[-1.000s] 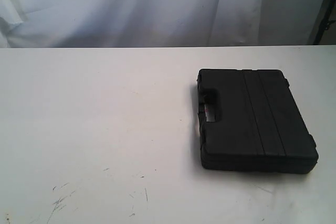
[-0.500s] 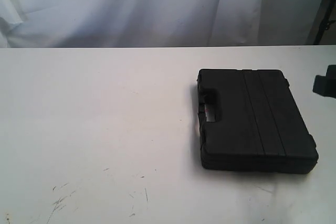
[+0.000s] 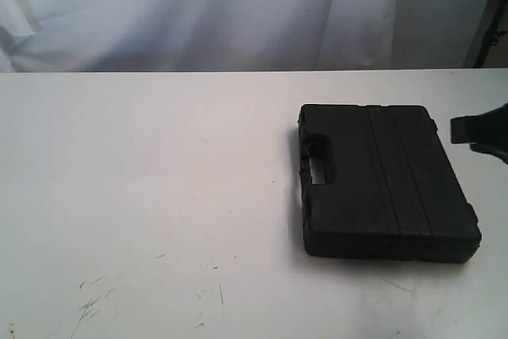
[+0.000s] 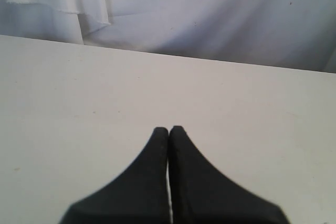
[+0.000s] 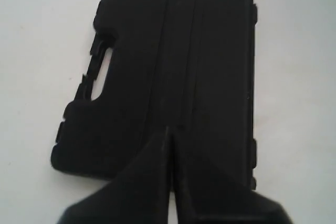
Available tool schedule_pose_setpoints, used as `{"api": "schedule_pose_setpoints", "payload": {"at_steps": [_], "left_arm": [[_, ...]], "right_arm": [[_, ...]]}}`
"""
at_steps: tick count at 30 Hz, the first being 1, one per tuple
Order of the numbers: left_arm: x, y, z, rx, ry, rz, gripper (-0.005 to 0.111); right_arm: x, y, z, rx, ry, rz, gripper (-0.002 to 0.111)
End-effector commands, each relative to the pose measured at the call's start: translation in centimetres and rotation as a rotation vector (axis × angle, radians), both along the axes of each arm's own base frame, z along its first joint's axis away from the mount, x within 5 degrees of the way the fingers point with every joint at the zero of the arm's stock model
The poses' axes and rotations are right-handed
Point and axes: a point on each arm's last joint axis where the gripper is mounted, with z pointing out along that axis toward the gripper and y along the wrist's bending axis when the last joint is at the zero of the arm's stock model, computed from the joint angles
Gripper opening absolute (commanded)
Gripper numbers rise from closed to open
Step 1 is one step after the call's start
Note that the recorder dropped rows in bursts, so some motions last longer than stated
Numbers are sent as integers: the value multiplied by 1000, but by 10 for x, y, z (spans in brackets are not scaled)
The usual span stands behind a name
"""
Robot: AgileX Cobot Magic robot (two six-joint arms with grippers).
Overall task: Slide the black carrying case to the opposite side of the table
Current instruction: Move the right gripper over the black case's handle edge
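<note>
The black carrying case (image 3: 385,180) lies flat on the white table (image 3: 159,180), right of centre, its handle cutout facing left. In the right wrist view the case (image 5: 157,72) fills the middle, and my right gripper (image 5: 170,129) hovers over its near part, shut, with nothing between the jaws. From the exterior view only the tip of the right gripper (image 3: 454,129) shows at the right edge, level with the case's far right corner and apart from it. My left gripper (image 4: 168,128) is shut and empty over bare table, and the exterior view does not show it.
A white curtain (image 3: 238,13) hangs behind the table's far edge. Dark scuffs (image 3: 91,303) mark the tabletop at the front left. A dark stand (image 3: 492,29) shows at the far right behind the table.
The right gripper has come into the exterior view from the right edge and moved leftward toward the case. The case has not moved.
</note>
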Motion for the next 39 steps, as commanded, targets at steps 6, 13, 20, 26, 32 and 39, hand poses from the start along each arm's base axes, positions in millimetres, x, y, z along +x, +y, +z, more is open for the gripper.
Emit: {"api": "schedule_pose_setpoints", "payload": {"at_steps": [6, 13, 20, 26, 32, 39], "left_arm": [[0, 0, -1, -1, -5, 3, 0], [0, 0, -1, -1, -5, 3, 0], [0, 0, -1, -1, -5, 3, 0], [0, 0, -1, -1, -5, 3, 0], [0, 0, -1, -1, -5, 3, 0], [0, 0, -1, -1, -5, 3, 0]], "right_arm": [[15, 14, 11, 135, 16, 45, 0], [23, 14, 19, 192, -93, -11, 0], [33, 22, 5, 209, 14, 50, 0], [59, 60, 9, 218, 125, 211, 0], [87, 93, 2, 223, 212, 251, 0], [115, 105, -5, 124, 302, 202, 0]]}}
